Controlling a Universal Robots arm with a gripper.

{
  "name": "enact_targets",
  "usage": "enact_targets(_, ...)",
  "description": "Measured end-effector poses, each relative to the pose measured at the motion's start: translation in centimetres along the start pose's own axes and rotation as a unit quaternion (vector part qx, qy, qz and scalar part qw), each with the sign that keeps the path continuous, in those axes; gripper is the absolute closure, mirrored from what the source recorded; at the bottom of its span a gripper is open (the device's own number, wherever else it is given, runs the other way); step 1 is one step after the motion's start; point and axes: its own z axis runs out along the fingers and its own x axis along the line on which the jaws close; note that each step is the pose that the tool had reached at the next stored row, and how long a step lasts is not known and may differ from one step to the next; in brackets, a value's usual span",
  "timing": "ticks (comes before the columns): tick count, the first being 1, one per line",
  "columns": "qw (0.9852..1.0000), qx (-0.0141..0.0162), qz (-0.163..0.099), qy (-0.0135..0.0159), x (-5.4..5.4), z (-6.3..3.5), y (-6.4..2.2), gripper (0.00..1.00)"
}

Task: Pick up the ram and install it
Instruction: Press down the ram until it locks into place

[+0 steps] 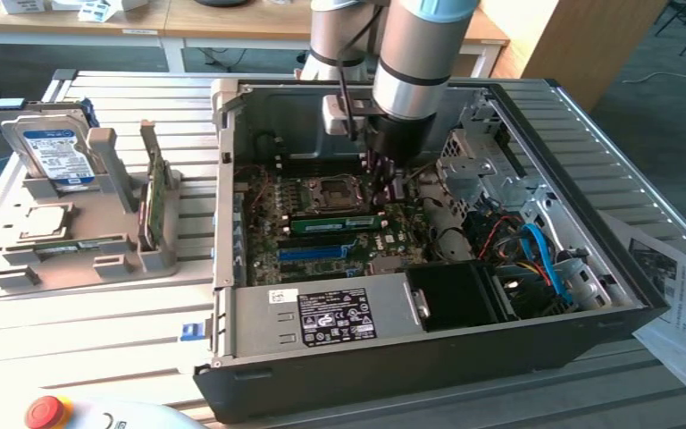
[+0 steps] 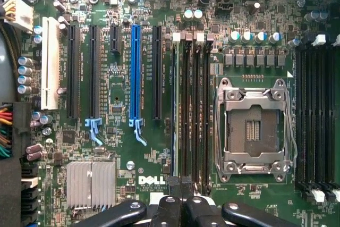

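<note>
Exterior view: the arm reaches into the open computer case (image 1: 230, 179) on the bench, its gripper (image 1: 381, 174) above the motherboard (image 1: 283, 232), where a green RAM stick (image 1: 333, 223) lies seated in a slot beside the CPU socket (image 1: 325, 190); the installing step appears to be in hand or just finished. Wrist view: the gripper (image 2: 183, 208), fingers drawn together, holds nothing visible over the memory slots (image 2: 191, 110), detail the exterior view lacks; the drive holder (image 1: 81, 223) at the bench's edge shows there instead.
</note>
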Motion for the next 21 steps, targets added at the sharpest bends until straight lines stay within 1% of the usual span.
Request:
enact_targets(10,1.0,0.0,0.0,0.0,0.0,-0.01,-1.13,0.9)
enact_targets(16,1.0,0.0,0.0,-0.0001,0.0,0.03,-1.16,0.9)
enact_targets(21,1.0,0.0,0.0,-0.0001,0.0,0.44,-1.17,0.9)
